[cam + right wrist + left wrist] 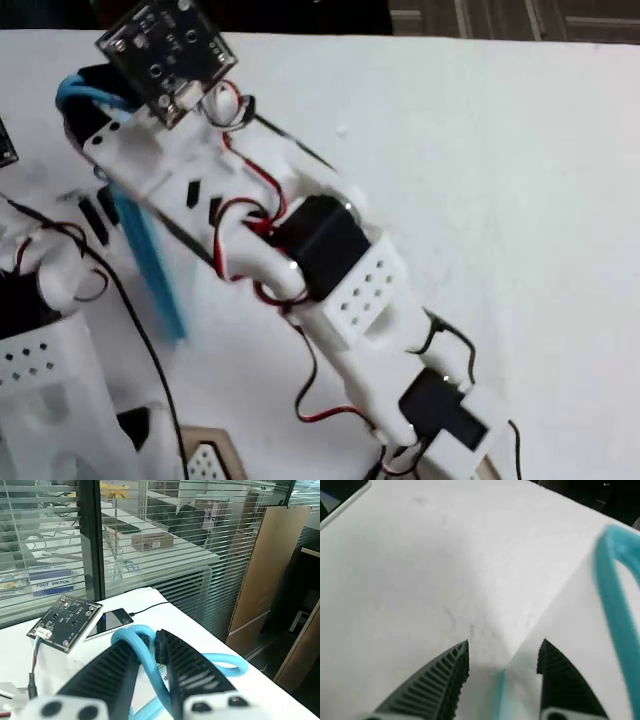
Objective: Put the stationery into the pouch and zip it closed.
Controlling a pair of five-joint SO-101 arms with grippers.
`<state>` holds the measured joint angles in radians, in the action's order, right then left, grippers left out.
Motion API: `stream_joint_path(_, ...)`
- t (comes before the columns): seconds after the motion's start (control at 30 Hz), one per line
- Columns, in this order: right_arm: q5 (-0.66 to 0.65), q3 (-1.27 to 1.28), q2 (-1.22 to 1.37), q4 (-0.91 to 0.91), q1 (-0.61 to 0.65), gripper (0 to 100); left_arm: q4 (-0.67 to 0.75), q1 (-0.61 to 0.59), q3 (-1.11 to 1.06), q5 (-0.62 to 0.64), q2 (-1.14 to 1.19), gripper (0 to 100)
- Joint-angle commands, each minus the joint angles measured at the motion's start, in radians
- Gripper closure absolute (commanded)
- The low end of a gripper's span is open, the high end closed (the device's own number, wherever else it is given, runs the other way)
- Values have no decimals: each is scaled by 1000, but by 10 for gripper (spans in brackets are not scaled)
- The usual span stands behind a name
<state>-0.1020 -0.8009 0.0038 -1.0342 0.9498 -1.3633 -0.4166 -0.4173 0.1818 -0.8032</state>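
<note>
Pouch (150, 262), high view: showing as a blue-edged strip beside an arm (330, 270) crossing the worktop (500, 150), grip hidden. Left wrist view: left jaws gaping wide, straddling its white corner, gripping nothing. Right wrist view: right jaws pinching shut on its blue loop (145, 655), holding it aloft. Probably opening the pouch; next, closing the left jaws on the edge, spreading the mouth.

A fixed high camera looks steeply down close over the white tabletop (520, 150), the left wrist camera peers past the left claw (505, 647) very near that tabletop, the right wrist camera faces level past the right claw (150, 642) toward window blinds (165, 540), all sharing a blue loop (75, 95).
</note>
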Motion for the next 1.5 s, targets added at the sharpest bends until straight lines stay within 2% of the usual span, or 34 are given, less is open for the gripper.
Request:
stream_joint_path(0.0, -2, -38, -59, -2, 8, 981, -112, -10, 107, -17, -24, 740)
stream_joint_path(0.17, -2, -37, -58, -2, 5, 981, -249, -97, 250, -101, -24, 737)
stream_joint_path(0.3, -2, -3, -59, -2, 5, 981, -416, -159, 394, -195, -25, 737)
stream_joint_path(0.43, -2, 20, -59, 10, 5, 981, -425, -251, 439, -262, -105, 737)
stream_joint_path(0.53, -3, 51, -59, 53, 4, 981, -425, -263, 436, -296, -252, 736)
stream_joint_path(0.67, -3, 104, -61, 101, 2, 981, -422, -257, 390, -224, -513, 718)
stream_joint_path(0.77, -3, 126, -59, 119, -10, 981, -422, -214, 273, -224, -641, 706)
stream_joint_path(0.87, -3, 147, -61, 142, -30, 981, -422, -142, 115, -224, -667, 702)
stream_joint_path(1.03, -3, 150, -64, 148, -44, 981, -321, -59, -31, -219, -668, 701)
stream_joint_path(1.33, -3, 144, -67, 148, -44, 981, -68, -51, -295, -216, -673, 706)
stream_joint_path(1.47, -3, 149, -59, 148, -44, 981, -21, -47, -318, -94, -671, 701)
